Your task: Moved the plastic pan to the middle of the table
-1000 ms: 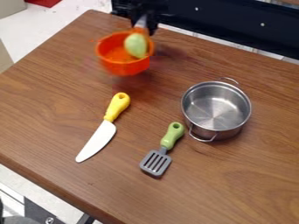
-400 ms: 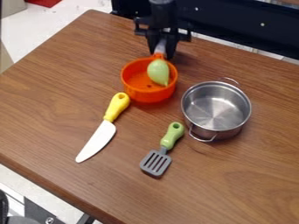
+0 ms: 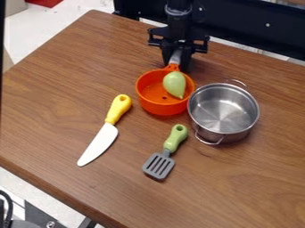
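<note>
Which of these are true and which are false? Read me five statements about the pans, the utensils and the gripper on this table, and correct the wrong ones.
1. The gripper holds the orange pan by its handle. True.
2. The pale green toy vegetable lies inside the metal pot. False: it lies inside the orange pan.
3. The knife has a yellow handle. True.
4. The spatula stands upright. False: it lies flat on the table.
5. The metal pot has a lid on. False: its top is open.
</note>
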Available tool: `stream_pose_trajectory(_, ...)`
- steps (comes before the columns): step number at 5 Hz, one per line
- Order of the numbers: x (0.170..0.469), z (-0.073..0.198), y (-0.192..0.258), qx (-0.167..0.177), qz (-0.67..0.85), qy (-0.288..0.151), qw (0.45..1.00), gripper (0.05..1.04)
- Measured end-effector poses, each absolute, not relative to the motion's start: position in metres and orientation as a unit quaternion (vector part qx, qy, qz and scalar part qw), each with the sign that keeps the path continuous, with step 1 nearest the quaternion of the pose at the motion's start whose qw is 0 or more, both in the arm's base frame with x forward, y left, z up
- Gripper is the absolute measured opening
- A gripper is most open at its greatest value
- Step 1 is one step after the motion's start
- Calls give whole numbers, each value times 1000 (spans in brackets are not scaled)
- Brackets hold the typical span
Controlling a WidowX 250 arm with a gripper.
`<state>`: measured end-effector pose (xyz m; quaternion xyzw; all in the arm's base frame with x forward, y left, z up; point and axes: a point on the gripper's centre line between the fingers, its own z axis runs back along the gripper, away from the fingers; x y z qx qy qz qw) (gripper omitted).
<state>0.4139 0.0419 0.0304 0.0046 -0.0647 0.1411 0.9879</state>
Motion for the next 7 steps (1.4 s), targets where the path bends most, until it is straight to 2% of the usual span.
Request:
stream_pose_trajectory(1, 421, 38, 42, 5, 147, -75, 986, 418)
stream_pose_trajectory(2, 420, 39, 41, 4, 154, -72, 985, 715)
stream_pose_trajectory(3, 420, 41, 41, -1, 169, -69, 983, 969)
stream_pose_trajectory(4, 420, 43, 47, -2, 173, -66, 983, 997)
stream_pose_trajectory(7, 419, 54, 58, -28, 184, -54, 981, 997)
